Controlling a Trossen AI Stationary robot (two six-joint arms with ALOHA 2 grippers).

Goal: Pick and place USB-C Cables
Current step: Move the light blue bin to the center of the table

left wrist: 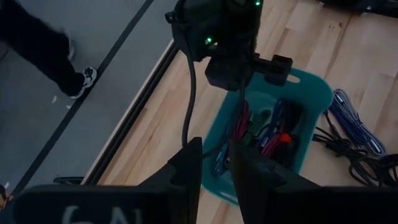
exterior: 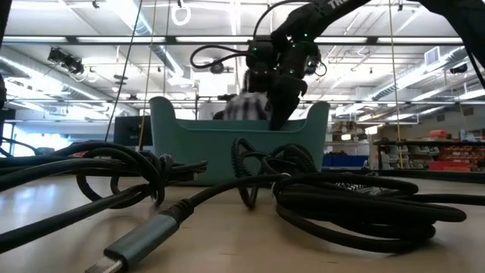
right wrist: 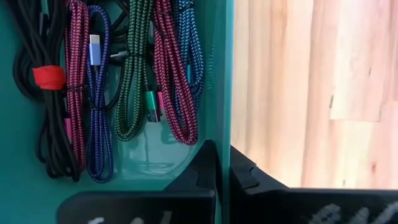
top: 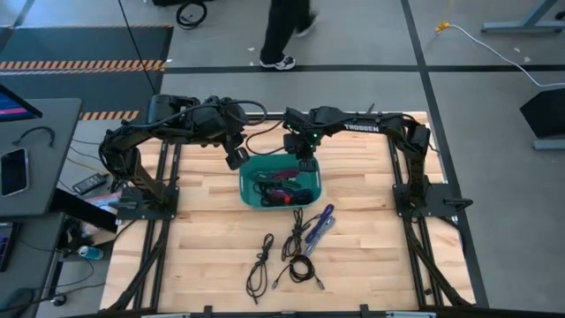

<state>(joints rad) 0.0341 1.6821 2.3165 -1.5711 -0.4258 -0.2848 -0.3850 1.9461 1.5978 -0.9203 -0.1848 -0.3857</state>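
A teal bin stands at the table's middle, toward the far side, with several coiled USB-C cables in it: black, magenta, blue and green. Three black cables and a blue-purple one lie on the wood nearer the front. My right gripper is at the bin's far wall, shut on it. My left gripper hovers above the table by the bin's far left corner, its fingers a narrow gap apart and empty. My right gripper pinches the bin's far wall near its right end, one finger inside the bin and one outside. The fingers come from above, pointing down, and lie across the wall. The bin stands level on the table.
Dark frame rails run along the table's left and right sides. Bare wood lies left and right of the loose cables. A person walks on the floor beyond the far edge. In the low view a black cable with a grey plug lies close in front.
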